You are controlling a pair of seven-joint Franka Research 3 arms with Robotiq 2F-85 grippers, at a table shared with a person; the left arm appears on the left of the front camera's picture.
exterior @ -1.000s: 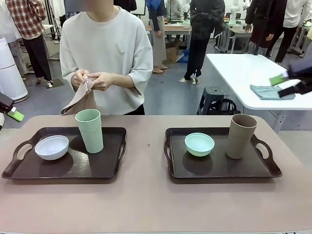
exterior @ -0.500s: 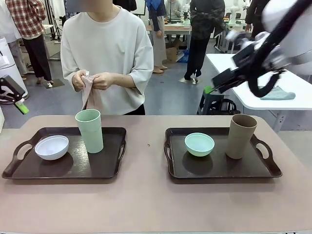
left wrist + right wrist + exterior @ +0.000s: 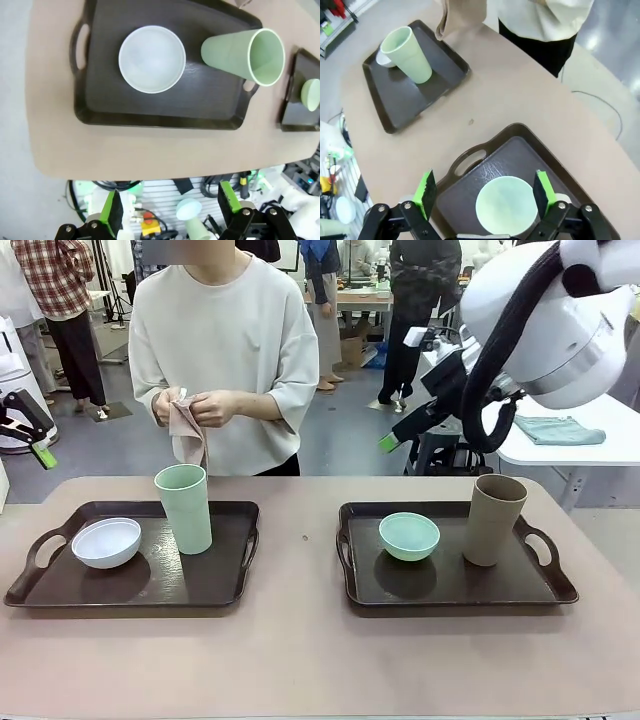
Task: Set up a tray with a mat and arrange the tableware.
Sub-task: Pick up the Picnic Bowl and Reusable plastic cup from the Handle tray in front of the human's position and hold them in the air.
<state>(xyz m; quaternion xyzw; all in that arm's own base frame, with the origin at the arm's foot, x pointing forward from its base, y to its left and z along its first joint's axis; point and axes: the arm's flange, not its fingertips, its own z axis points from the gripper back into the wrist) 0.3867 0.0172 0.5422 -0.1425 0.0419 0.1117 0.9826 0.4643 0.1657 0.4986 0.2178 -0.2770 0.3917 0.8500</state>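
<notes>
Overhead, the left gripper (image 3: 170,202) and right gripper (image 3: 485,192) hang high, clear of the tableware, jaws spread wide with nothing held.

On the brown table (image 3: 300,660), the small white bowl (image 3: 106,542) sits by the left handle of the left tray (image 3: 225,585), and the pale-green tumbler (image 3: 184,508) stands upright near that tray's far edge. The right tray (image 3: 450,592) carries the small mint-green bowl (image 3: 409,536) in its left half and the tan-brown tumbler (image 3: 493,520) upright near its far right corner. Beyond the table's far edge, a person holds a beige cloth (image 3: 186,432) in both hands.
</notes>
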